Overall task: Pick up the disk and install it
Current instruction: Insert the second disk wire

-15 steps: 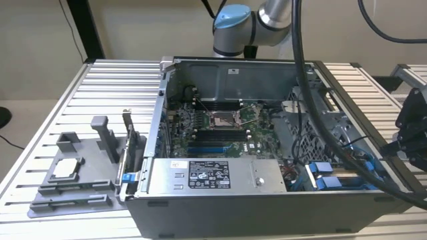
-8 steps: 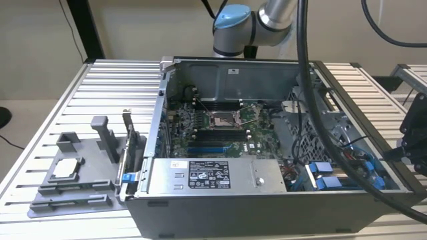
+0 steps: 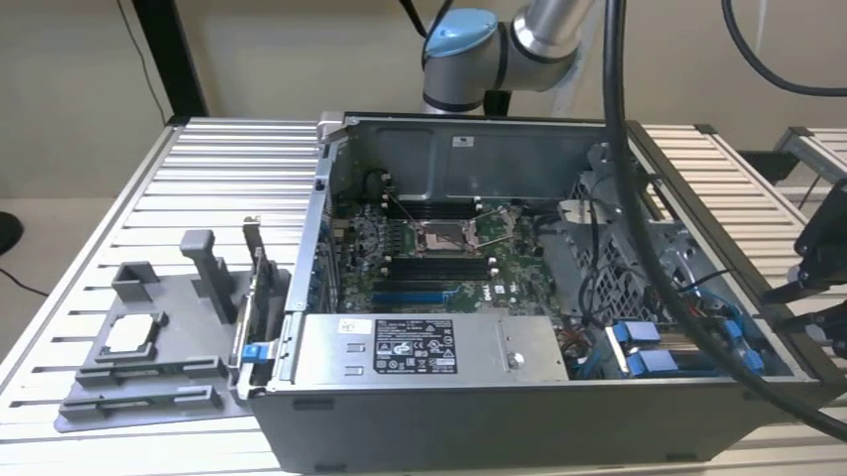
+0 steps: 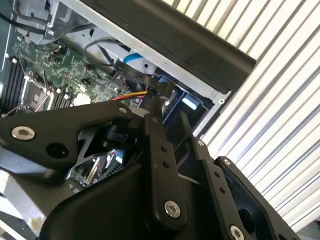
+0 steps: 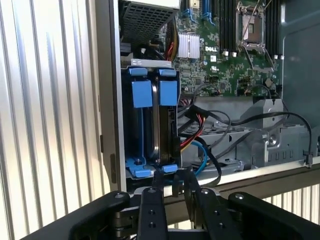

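Note:
The disk (image 5: 159, 125) stands on edge in the drive bay at the computer case's corner, showing its silver side and a blue carrier frame. A second blue carrier (image 5: 141, 95) sits right beside it. In the exterior view the bay's blue tabs (image 3: 649, 349) show at the case's front right. My gripper (image 5: 172, 177) hangs just outside the case wall, in line with the disk's blue end tab (image 5: 170, 168) and apart from it. Its fingers (image 4: 156, 130) stand a narrow gap apart with nothing between them. In the exterior view the gripper (image 3: 804, 293) is at the right, beyond the case.
The open case (image 3: 622, 397) stands on a slatted metal table (image 3: 198, 178). Inside it are a motherboard (image 3: 437, 248), a grey power-supply box (image 3: 411, 347) and loose cables (image 5: 200, 130). A grey fixture (image 3: 146, 387) holding a square chip (image 3: 133, 332) lies on the exterior view's left. Thick black cables (image 3: 636, 198) hang over the case.

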